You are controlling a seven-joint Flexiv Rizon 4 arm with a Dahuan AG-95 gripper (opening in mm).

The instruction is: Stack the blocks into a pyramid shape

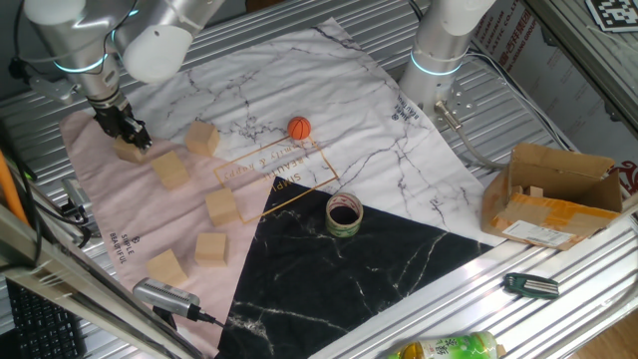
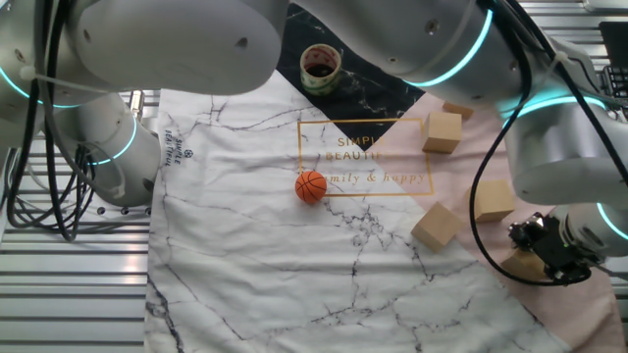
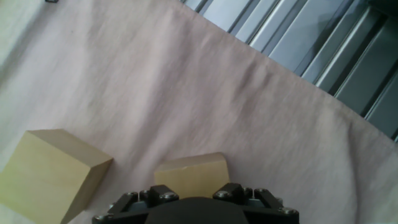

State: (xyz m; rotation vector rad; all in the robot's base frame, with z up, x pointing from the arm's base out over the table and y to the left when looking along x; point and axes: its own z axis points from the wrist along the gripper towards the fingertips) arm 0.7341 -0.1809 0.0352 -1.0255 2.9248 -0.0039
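Note:
Six light-tan wooden blocks lie on the pink part of the cloth. My gripper (image 1: 128,138) is down at the far-left block (image 1: 130,153), and its fingers sit tight on both sides of it. In the hand view this block (image 3: 189,174) shows between the jaws, resting on the cloth, with a second block (image 3: 50,177) just to its left. The other blocks (image 1: 202,138) (image 1: 170,169) (image 1: 221,206) (image 1: 210,248) (image 1: 166,267) lie loose and unstacked. In the other fixed view the gripper (image 2: 549,247) covers most of its block (image 2: 523,265); three more blocks (image 2: 443,131) (image 2: 493,200) (image 2: 436,226) lie nearby.
A small orange ball (image 1: 299,128) and a tape roll (image 1: 344,214) lie on the cloth's middle. A brown cardboard box (image 1: 553,194) stands at the right. A second arm's base (image 1: 439,60) stands at the back. A pen-like tool (image 1: 169,296) lies at the front left edge.

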